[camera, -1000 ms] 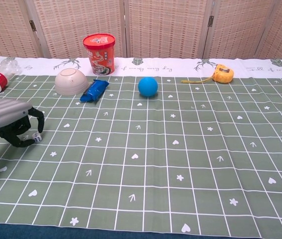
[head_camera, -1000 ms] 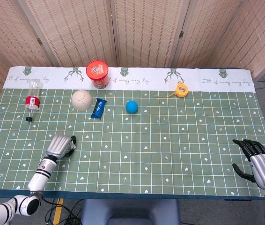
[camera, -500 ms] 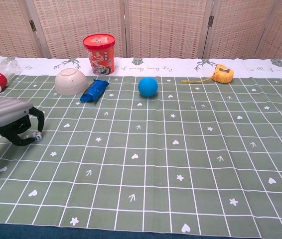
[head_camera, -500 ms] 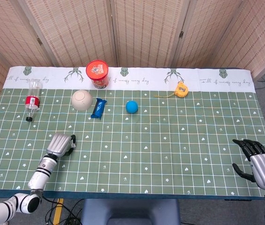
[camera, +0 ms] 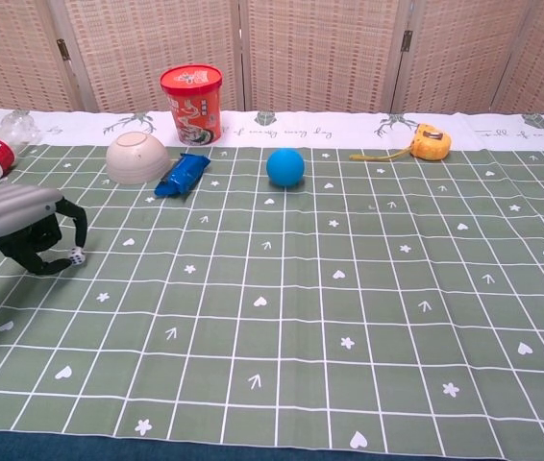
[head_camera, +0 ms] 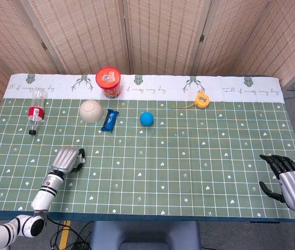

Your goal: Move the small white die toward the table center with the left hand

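Backdrop: woven reed folding screens (head_camera: 152, 36) behind a table (head_camera: 189, 172) under a green grid cloth with small white hearts and a white deer-print band along the far edge.
Left hand: (camera: 17, 230) low at the near-left of the cloth, knuckles up, dark fingers (camera: 78, 229) curled down toward the cloth; probably kept low so a short slide would do rather than a lift.
Small white die: (camera: 77, 256) pinched at the tips of those curled fingers, near the left edge and well apart from the table center; visible between the fingertips in the head view.
Hold: fingers closed on the die at its sides, seemingly so that it would not roll; whether resting on the cloth or just off it, impossible to tell.
Right hand: (head_camera: 288, 182) parked at the near-right corner of the table, fingers spread, nothing in it; idle, since the task named the other arm.
Far-left clutter: clear bottle (head_camera: 36, 108) with a red label lying on its side, upturned beige bowl (head_camera: 90, 111), blue snack packet (head_camera: 110, 120) just beside the bowl.
Far-middle clutter: red noodle cup (head_camera: 108, 82) upright on the white band, blue ball (head_camera: 146, 119) nearer the middle.
Far-right item: yellow tape measure (head_camera: 203, 98) with some tape drawn out.
Path judged: open cloth to the right of the die, with the ball and packet sitting farther back.
Stage judged: die secured, carry toward the center not yet done.
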Controlling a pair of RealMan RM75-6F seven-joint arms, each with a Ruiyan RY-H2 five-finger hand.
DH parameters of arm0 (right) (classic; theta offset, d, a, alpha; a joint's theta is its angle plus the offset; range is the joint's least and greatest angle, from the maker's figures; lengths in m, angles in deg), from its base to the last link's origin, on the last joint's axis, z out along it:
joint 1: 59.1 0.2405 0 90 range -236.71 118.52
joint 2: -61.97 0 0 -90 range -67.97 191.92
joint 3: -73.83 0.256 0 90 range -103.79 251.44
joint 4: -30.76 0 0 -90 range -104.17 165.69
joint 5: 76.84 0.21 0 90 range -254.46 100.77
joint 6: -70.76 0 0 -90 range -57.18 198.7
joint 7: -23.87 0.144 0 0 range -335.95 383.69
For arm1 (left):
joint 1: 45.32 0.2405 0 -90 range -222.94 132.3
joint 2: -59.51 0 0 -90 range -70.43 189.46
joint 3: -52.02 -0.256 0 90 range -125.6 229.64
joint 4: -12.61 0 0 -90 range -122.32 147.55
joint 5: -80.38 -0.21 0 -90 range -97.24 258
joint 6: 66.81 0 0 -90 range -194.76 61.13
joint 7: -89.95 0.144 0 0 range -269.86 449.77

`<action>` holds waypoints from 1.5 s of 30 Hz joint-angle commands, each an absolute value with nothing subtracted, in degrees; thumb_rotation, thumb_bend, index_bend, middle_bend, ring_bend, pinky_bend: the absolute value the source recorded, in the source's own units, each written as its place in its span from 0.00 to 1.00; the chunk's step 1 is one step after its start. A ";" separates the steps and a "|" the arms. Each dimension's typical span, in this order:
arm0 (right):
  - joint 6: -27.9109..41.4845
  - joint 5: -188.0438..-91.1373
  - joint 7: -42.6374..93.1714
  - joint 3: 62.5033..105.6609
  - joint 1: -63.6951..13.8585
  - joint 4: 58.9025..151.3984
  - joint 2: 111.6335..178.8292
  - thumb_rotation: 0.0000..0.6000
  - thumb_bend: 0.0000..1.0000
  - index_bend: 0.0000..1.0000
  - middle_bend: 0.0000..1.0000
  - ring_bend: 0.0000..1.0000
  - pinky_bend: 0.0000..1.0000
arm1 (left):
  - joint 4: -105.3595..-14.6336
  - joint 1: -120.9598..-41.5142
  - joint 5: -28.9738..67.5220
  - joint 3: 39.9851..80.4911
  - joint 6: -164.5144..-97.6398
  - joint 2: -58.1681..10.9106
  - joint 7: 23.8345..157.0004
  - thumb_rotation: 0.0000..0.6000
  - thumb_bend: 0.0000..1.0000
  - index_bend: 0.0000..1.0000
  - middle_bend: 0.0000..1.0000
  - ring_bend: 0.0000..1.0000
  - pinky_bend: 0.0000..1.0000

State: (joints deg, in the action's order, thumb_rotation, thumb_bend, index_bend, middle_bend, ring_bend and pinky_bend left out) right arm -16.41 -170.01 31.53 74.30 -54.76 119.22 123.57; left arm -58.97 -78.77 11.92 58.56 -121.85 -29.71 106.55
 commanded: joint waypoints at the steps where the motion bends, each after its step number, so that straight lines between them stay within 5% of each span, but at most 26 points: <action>1: -16.36 -170.05 31.58 74.30 -54.71 119.15 123.64 1.00 0.24 0.19 0.26 0.20 0.21 | -62.05 -78.29 11.42 59.32 -123.15 -27.89 104.65 1.00 0.48 0.60 0.92 0.78 0.89; 9: -16.67 -170.04 32.24 74.20 -54.94 118.55 123.85 1.00 0.24 0.19 0.26 0.20 0.21 | -68.48 -78.29 9.26 59.56 -124.46 -24.60 102.61 1.00 0.48 0.62 0.92 0.78 0.89; 14: -17.16 -169.75 32.62 74.17 -55.40 118.22 123.77 1.00 0.24 0.19 0.26 0.20 0.21 | -74.47 -76.85 4.81 63.14 -131.73 -22.60 92.77 1.00 0.48 0.57 0.92 0.76 0.89; 16: -17.28 -169.81 32.83 74.19 -55.43 118.12 123.87 1.00 0.24 0.19 0.26 0.20 0.21 | -76.82 -76.43 2.47 64.28 -134.13 -21.09 88.18 1.00 0.46 0.42 0.91 0.76 0.89; 19: -17.15 -169.85 32.92 74.17 -55.36 117.91 124.11 1.00 0.24 0.19 0.26 0.20 0.21 | -79.82 -76.05 1.59 65.81 -136.23 -18.93 85.75 0.95 0.32 0.07 0.89 0.74 0.89; 21: -16.96 -169.77 33.02 74.15 -55.32 117.77 124.22 1.00 0.24 0.19 0.26 0.20 0.21 | -81.03 -75.72 1.29 66.35 -137.55 -18.45 84.99 0.85 0.26 0.00 0.88 0.74 0.89; 23: -16.94 -169.71 33.10 74.19 -55.31 117.64 124.31 1.00 0.24 0.19 0.26 0.20 0.21 | -81.65 -75.60 1.30 66.08 -137.50 -17.89 85.45 0.75 0.21 0.00 0.88 0.73 0.89; 31: -17.42 -169.76 33.25 74.29 -55.50 117.71 123.93 1.00 0.24 0.19 0.26 0.20 0.21 | -82.25 -74.36 3.72 64.84 -137.05 -16.38 87.16 0.74 0.21 0.00 0.83 0.69 0.89; 37: -16.84 -169.44 33.08 74.20 -55.45 117.89 123.81 1.00 0.24 0.19 0.26 0.20 0.21 | -83.90 -71.17 7.09 63.49 -138.85 -13.62 90.66 0.98 0.21 0.05 0.71 0.57 0.81; 45: -16.13 -169.48 32.88 74.31 -54.97 118.16 123.50 1.00 0.24 0.19 0.26 0.20 0.21 | -86.65 -65.00 10.46 59.36 -144.04 -9.18 100.15 1.00 0.21 0.12 0.57 0.43 0.63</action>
State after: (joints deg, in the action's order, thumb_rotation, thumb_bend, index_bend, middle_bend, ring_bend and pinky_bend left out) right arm -16.15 -169.48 32.87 74.31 -54.98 118.16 123.51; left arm -86.11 -66.81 9.83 60.75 -141.67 -10.19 98.43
